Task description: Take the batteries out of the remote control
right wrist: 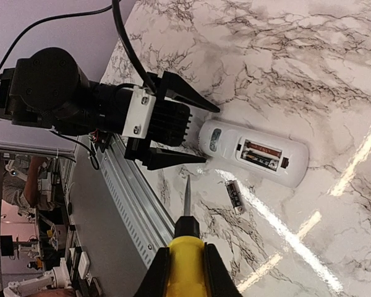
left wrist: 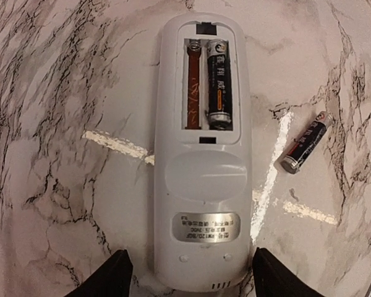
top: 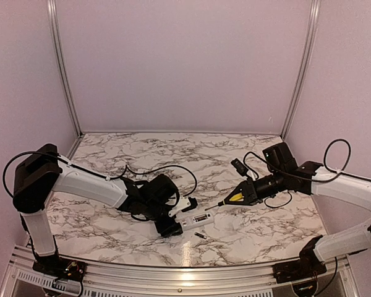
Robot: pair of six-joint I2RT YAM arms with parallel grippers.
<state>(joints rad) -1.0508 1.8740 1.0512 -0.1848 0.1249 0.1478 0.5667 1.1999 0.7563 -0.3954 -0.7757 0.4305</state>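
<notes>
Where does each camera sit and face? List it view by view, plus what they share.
Top external: above and behind the arm bases, facing down on the table; both arms, left gripper and right gripper, show.
Left wrist: straight above the remote control, looking down; its fingertips show at the bottom.
Right wrist: low, looking along the held screwdriver toward the left gripper; its fingers show.
Shared: all three show the remote control and the loose battery.

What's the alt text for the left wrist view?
A slim white plastic remote control lies on a marbled table, compartment open, one dark cylindrical battery inside, a second battery loose beside it. The open left gripper straddles its near end.
</notes>
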